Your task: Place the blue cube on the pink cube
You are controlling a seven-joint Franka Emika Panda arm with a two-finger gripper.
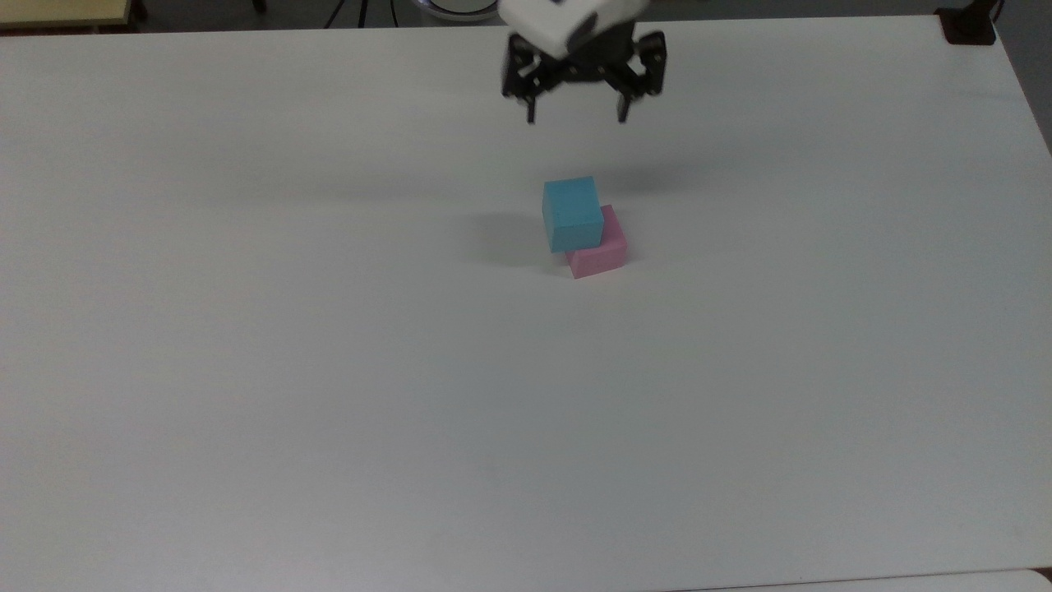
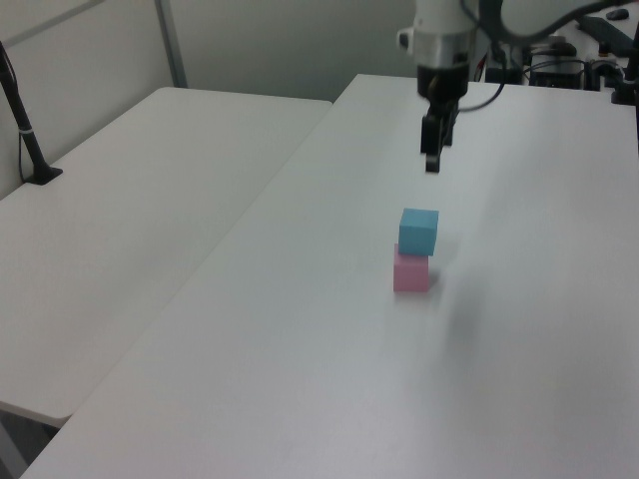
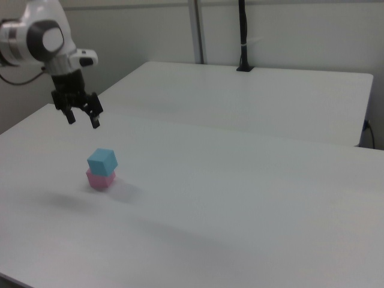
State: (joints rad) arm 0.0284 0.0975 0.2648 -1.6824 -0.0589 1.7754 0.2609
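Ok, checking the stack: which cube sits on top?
The blue cube. It rests on the pink cube, which sits on the table; the open end effector hangs clear above.

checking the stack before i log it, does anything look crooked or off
Slightly. The blue cube sits on the pink cube but twisted and offset: in the top view it overhangs toward the top view's left, leaving pink exposed on the right. The gripper hangs open above, apart from it.

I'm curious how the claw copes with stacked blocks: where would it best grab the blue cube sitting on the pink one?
Probably from straight above, with the fingers closing on two opposite side faces of the blue cube. Its flat top is exposed, and it sits on the pink cube, so those faces stand free. The gripper hangs open above.
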